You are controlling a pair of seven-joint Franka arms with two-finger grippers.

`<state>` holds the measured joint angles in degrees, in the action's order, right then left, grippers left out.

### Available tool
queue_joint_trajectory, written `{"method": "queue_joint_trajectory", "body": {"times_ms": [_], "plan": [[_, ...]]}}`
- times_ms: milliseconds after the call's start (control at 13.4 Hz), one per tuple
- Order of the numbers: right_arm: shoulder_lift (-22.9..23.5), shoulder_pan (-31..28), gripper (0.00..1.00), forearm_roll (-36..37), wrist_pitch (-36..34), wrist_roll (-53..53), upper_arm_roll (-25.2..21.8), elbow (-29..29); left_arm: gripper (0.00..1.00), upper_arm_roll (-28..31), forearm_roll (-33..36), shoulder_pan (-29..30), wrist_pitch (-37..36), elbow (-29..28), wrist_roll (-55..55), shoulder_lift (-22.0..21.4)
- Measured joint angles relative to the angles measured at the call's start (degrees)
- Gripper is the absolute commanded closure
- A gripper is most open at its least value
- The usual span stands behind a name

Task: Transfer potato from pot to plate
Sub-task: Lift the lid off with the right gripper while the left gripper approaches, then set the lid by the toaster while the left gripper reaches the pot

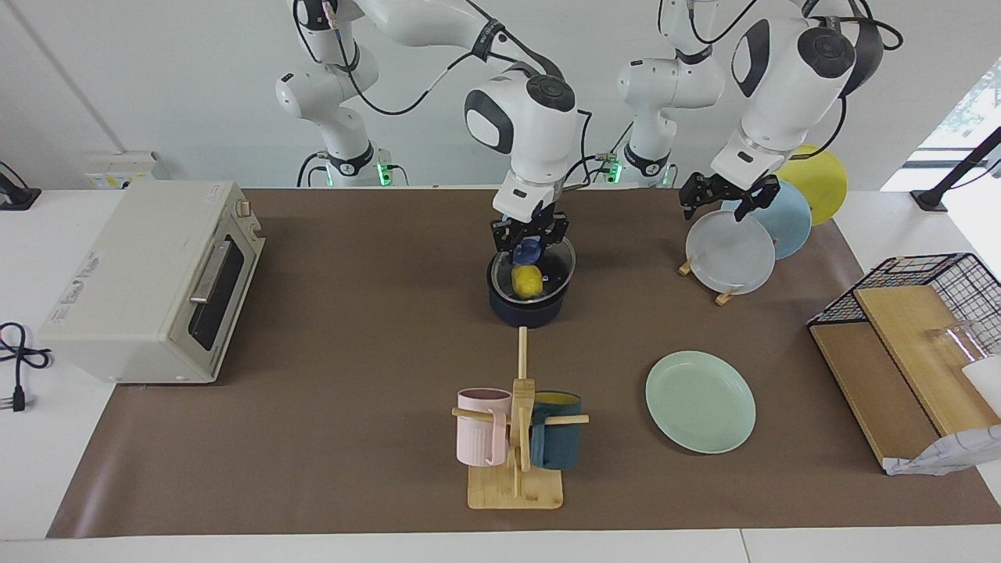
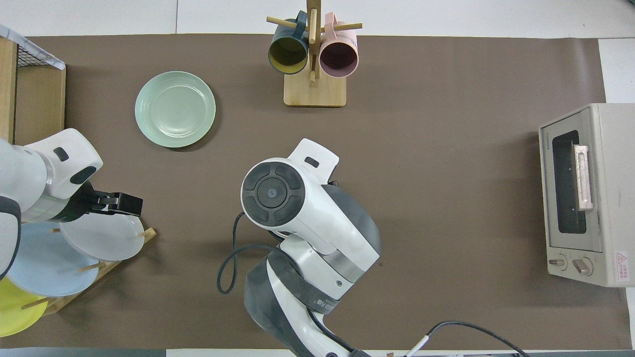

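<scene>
The yellow potato (image 1: 528, 280) lies inside the dark navy pot (image 1: 534, 311) at the middle of the table. My right gripper (image 1: 529, 241) hangs just above the pot's rim, directly over the potato, with its fingers partly closed and holding a small blue part between them. In the overhead view the right arm covers the pot and the potato. The mint-green plate (image 1: 700, 400) lies empty, farther from the robots than the pot, toward the left arm's end; it also shows in the overhead view (image 2: 175, 109). My left gripper (image 1: 727, 202) is moving, open, over the plate rack.
A rack with grey (image 1: 731, 252), blue (image 1: 786, 219) and yellow (image 1: 821, 181) plates stands near the left arm. A mug tree (image 1: 516, 438) with a pink and a teal mug stands farther out than the pot. A toaster oven (image 1: 148, 281) and a wire basket with boards (image 1: 915, 336) stand at the table's ends.
</scene>
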<state>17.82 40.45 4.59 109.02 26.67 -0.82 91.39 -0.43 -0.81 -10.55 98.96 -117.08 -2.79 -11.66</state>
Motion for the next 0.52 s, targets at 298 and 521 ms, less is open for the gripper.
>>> {"method": "queue_joint_trajectory", "body": {"times_ms": [298,521], "plan": [[-1.31,-11.30,0.60,0.03,-3.30,-15.77,-0.41,-0.13,0.00,-0.02,-0.10,-4.53,4.97,-1.80,-4.26,-0.01],[-1.38,-18.65,0.60,0.07,-3.20,-26.40,-0.51,1.55,0.00,-0.17,-0.15,-11.20,7.79,-1.79,-13.41,-0.02]]}}
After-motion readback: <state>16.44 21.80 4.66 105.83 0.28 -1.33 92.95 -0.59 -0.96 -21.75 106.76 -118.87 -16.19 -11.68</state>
